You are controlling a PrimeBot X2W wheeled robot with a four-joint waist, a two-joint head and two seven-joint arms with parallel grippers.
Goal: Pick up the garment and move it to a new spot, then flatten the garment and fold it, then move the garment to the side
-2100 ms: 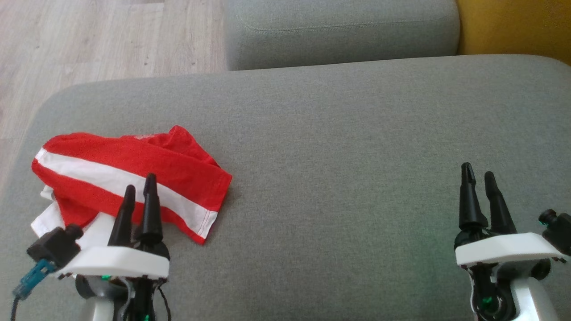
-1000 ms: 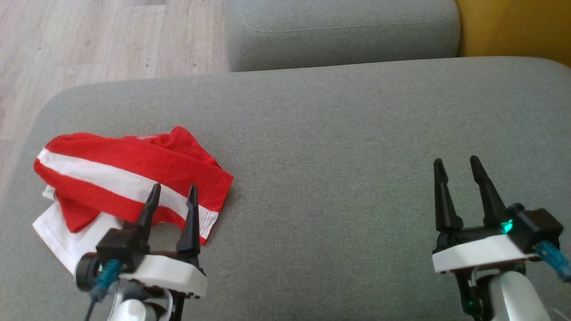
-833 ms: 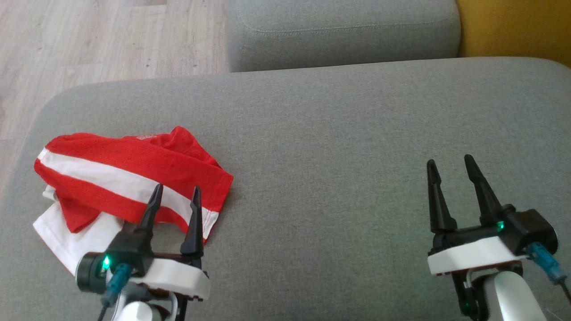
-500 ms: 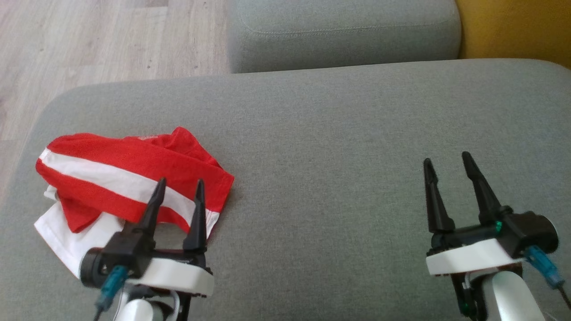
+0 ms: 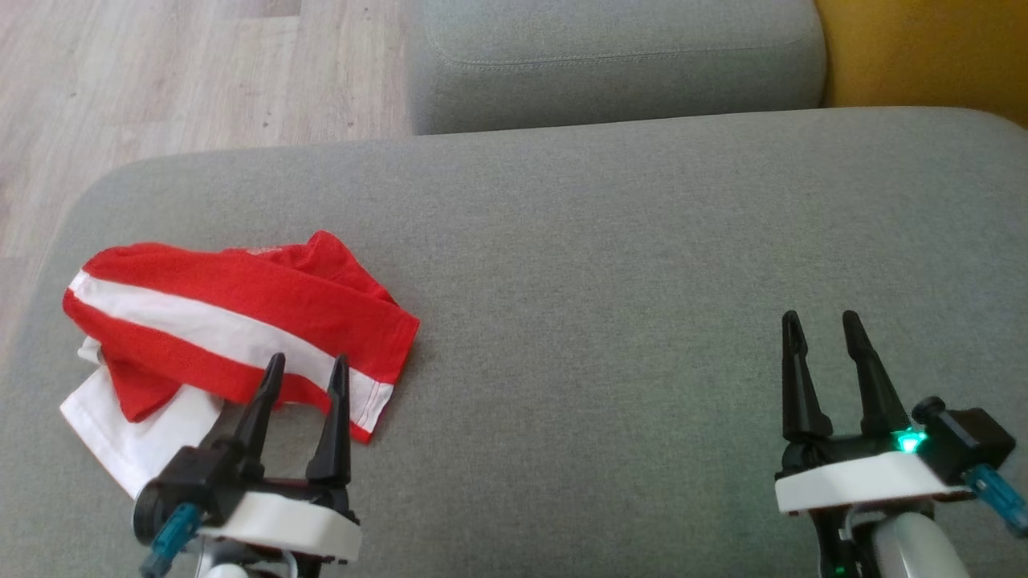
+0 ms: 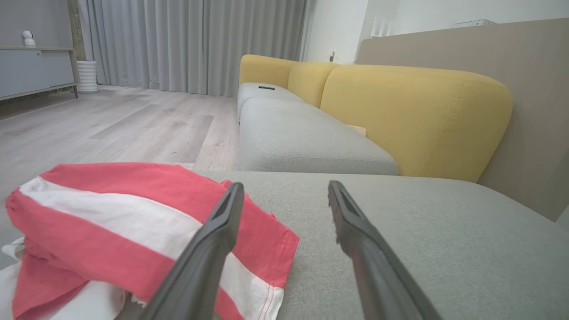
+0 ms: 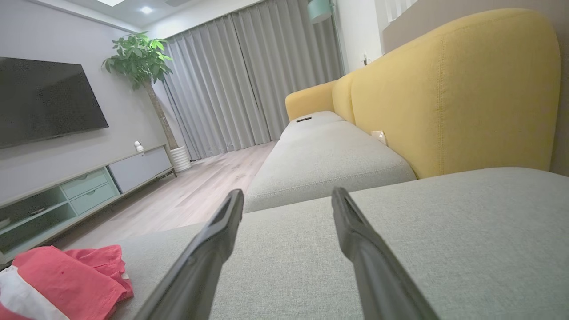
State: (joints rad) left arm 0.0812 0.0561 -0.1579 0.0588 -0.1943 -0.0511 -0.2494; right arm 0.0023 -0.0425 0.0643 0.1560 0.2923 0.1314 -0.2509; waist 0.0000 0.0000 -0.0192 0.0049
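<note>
Garment [image 5: 233,321]: red with a broad white stripe, white cloth showing at its near left corner. It lies crumpled and partly doubled over on the left part of the big grey seat cushion [image 5: 610,265], close to the cushion's left edge. Its right hem reaches toward the middle of the seat; nothing else lies on it.

Left gripper [image 5: 307,360]: near left, fingers pointing away from the robot, spread wide with a clear gap between them. In the head view the tips overlap the garment's near right corner. In the left wrist view one finger crosses in front of the striped cloth and the other stands over bare grey fabric. No cloth sits between the fingers. Whether a tip touches the cloth, cannot tell.

Right gripper [image 5: 821,315]: near right, well apart from the garment, fingers likewise spread, holding nothing, over bare cushion. A green light glows on its mount.

Surroundings: a second grey cushion [image 5: 618,64] lies beyond the far edge of the seat, with a yellow backrest [image 5: 923,56] at far right. Pale wood floor [image 5: 161,88] is at far left. The right wrist view shows grey curtains [image 7: 249,80], a potted plant [image 7: 138,58] and a dark wall screen [image 7: 44,102].
</note>
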